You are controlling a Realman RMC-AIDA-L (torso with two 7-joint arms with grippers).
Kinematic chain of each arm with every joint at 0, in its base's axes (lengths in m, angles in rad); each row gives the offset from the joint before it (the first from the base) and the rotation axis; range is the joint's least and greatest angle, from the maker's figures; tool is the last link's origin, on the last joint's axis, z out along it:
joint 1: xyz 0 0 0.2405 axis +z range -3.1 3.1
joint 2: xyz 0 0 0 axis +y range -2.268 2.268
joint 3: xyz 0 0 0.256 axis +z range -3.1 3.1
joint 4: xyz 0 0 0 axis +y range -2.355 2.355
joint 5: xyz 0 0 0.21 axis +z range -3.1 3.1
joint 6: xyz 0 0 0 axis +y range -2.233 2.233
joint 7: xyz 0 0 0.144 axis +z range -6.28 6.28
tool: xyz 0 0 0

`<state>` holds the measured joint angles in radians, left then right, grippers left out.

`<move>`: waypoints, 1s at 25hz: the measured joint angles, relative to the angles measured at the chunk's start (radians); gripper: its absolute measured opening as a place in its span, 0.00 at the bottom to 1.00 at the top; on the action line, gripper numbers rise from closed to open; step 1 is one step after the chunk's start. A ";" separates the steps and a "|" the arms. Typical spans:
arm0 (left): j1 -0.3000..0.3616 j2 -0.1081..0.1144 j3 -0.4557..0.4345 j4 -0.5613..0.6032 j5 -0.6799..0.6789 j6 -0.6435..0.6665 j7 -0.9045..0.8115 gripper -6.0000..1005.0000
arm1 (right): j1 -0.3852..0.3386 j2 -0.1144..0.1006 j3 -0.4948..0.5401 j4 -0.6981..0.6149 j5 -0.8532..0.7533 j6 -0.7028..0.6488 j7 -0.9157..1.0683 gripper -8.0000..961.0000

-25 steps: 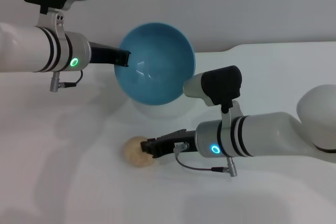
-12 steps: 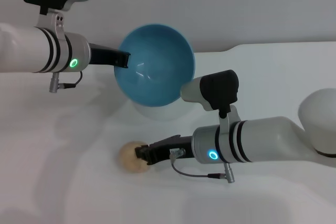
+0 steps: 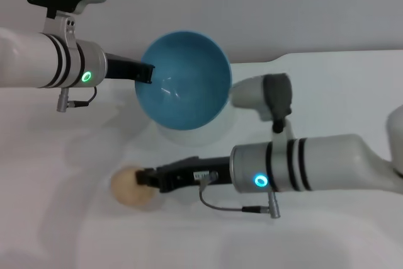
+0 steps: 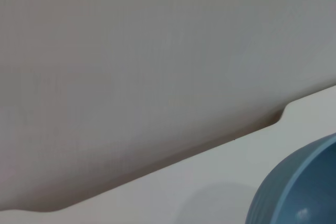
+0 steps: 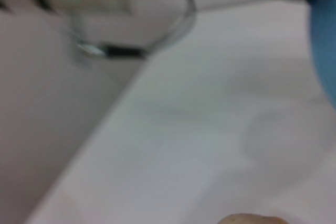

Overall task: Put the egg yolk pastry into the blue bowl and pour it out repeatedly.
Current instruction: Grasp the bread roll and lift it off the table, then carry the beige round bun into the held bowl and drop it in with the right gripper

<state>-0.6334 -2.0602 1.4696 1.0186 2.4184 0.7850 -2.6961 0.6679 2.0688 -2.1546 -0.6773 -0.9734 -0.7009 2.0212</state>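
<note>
Leftward went one egg yolk pastry (image 3: 131, 186) with right gripper (image 3: 147, 178); one blue bowl (image 3: 183, 80).

plain white table (image 3: 75, 231), pretty bare. nothing looks to be sitting on it; the egg yolk pastry (image 3: 129, 187) is held up above it, near the front-left.

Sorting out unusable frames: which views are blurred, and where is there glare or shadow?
Right wrist view: smeared throughout. Head view: sharp, small glints inside the blue bowl and a soft shadow beneath it. Left wrist view: even, only the bowl's edge.
</note>
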 joint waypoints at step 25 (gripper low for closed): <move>-0.095 -0.002 0.041 -0.011 0.175 0.301 -0.079 0.01 | -0.310 0.002 0.627 -0.440 -0.476 -0.601 0.257 0.01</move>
<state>-0.7282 -2.0619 1.5104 1.0080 2.5934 1.0856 -2.7752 0.3581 2.0707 -1.5280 -1.1176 -1.4491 -1.3023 2.2778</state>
